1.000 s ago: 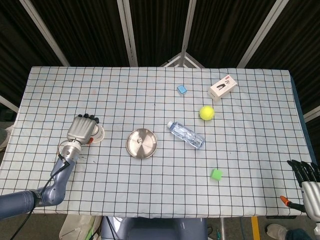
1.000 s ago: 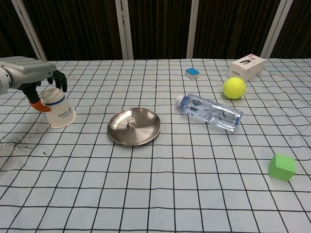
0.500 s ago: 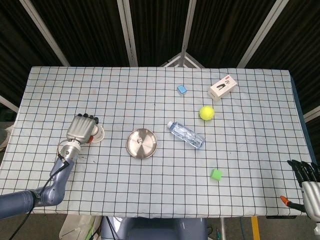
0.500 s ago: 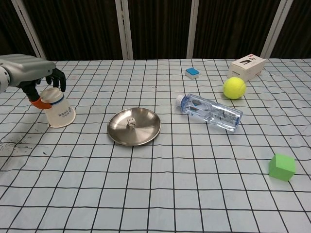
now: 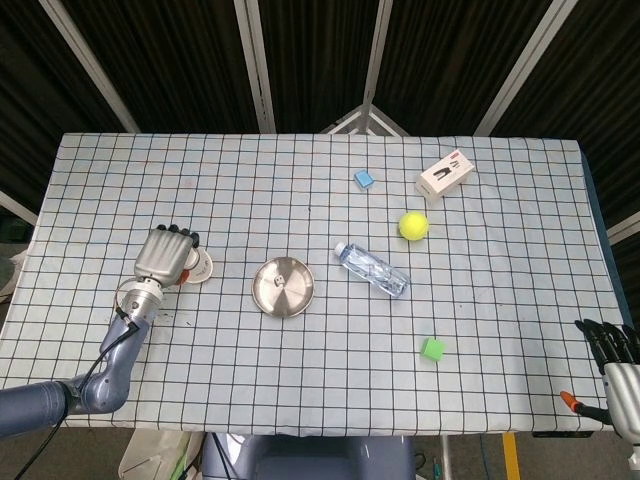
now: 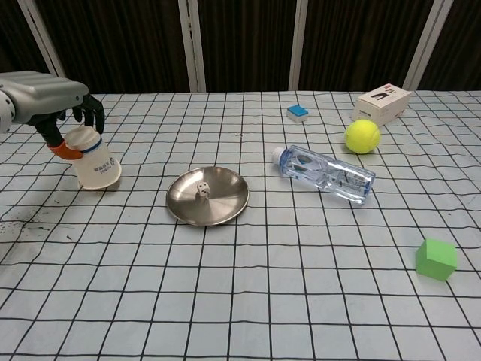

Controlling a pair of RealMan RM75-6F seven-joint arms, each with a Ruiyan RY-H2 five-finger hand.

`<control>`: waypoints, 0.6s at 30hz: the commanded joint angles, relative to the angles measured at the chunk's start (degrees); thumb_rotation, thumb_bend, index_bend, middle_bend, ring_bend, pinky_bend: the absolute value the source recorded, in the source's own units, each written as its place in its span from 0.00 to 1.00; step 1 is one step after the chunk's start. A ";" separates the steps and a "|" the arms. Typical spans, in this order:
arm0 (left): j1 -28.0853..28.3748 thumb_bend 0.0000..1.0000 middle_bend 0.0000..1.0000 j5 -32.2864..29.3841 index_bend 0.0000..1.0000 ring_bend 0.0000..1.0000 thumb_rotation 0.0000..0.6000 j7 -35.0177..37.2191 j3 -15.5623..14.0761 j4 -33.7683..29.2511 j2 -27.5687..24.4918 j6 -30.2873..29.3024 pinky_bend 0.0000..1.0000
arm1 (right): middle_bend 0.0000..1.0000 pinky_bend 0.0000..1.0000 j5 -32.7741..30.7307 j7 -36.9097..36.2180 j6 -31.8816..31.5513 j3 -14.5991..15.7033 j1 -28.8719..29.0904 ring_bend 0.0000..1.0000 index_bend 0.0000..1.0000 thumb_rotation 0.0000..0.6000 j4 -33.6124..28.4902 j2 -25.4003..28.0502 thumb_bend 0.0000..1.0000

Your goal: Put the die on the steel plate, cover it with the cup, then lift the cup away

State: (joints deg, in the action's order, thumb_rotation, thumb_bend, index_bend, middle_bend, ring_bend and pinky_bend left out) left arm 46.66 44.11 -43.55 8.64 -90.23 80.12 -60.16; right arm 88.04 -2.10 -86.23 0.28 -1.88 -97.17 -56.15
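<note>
A small white die [image 6: 201, 192] lies on the round steel plate [image 6: 225, 207], which the head view shows left of the table's middle as the steel plate [image 5: 283, 287]. To the plate's left, a white paper cup [image 6: 95, 161] is upside down and tilted, mouth towards the table. My left hand [image 6: 54, 96] grips its upturned base from above, fingers curled over it. In the head view the left hand [image 5: 165, 254] covers part of the cup [image 5: 199, 268]. My right hand [image 5: 617, 352] hangs off the table's near right corner, holding nothing.
A clear plastic bottle [image 6: 325, 174] lies on its side right of the plate. Behind it are a yellow tennis ball [image 6: 362, 136], a white box [image 6: 383, 103] and a small blue block [image 6: 297, 113]. A green cube [image 6: 437, 259] sits at the near right.
My left hand has risen slightly and shifted a little right with the cup, which is still tilted. Die, plate and right hand have not moved.
</note>
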 commanded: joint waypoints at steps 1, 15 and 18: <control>0.69 0.52 0.41 1.06 0.44 0.28 1.00 -1.10 1.29 -4.22 -2.13 -2.15 0.31 | 0.14 0.03 0.06 -0.14 -0.03 0.04 -0.03 0.10 0.12 1.00 -0.03 0.07 0.13; 8.48 0.50 0.41 -5.62 0.45 0.28 1.00 -11.69 4.04 -15.01 1.62 -4.57 0.30 | 0.14 0.03 0.36 -1.76 -1.52 -0.17 -0.59 0.10 0.12 1.00 0.08 0.75 0.13; 9.88 0.50 0.41 -7.83 0.45 0.28 1.00 -12.51 4.03 -14.27 4.19 -4.52 0.30 | 0.14 0.03 0.47 -2.30 -1.79 -0.16 -0.72 0.10 0.12 1.00 0.19 0.96 0.13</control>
State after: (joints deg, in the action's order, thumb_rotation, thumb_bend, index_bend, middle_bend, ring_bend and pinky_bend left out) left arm 55.39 37.70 -55.24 12.56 -104.79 82.78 -64.51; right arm 88.48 -4.32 -87.96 0.11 -2.57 -97.01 -55.25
